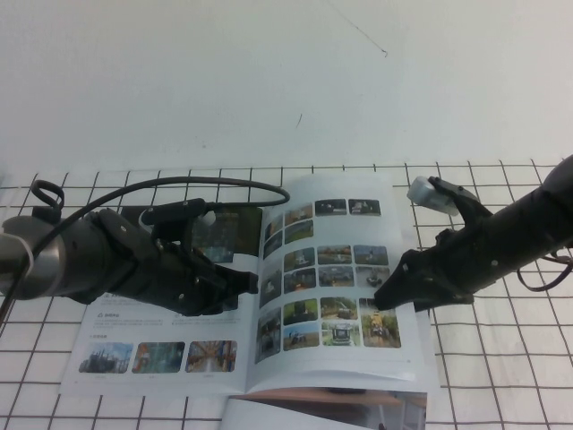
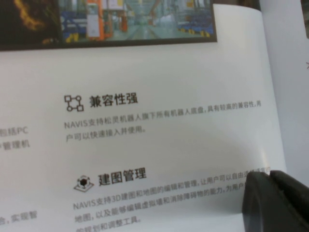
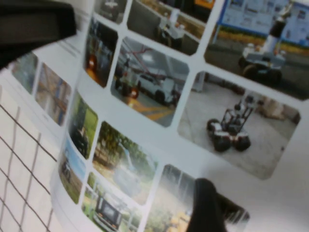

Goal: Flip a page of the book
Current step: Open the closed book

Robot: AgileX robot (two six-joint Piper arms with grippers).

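The book lies open on the grid-marked table. Its left page has a dark banner and text. The page on the right has rows of small colour photos and also fills the right wrist view, where it looks curved. My left gripper is shut and presses on the left page near the spine; its fingertips touch the paper. My right gripper is at the photo page's lower right part. One finger shows on top of the sheet; the other is hidden by it.
A second booklet with a tan-brown strip lies under the book's near edge. A black cable loops from the left arm over the book's far left corner. The left arm shows dark in the right wrist view. A white wall stands behind the table.
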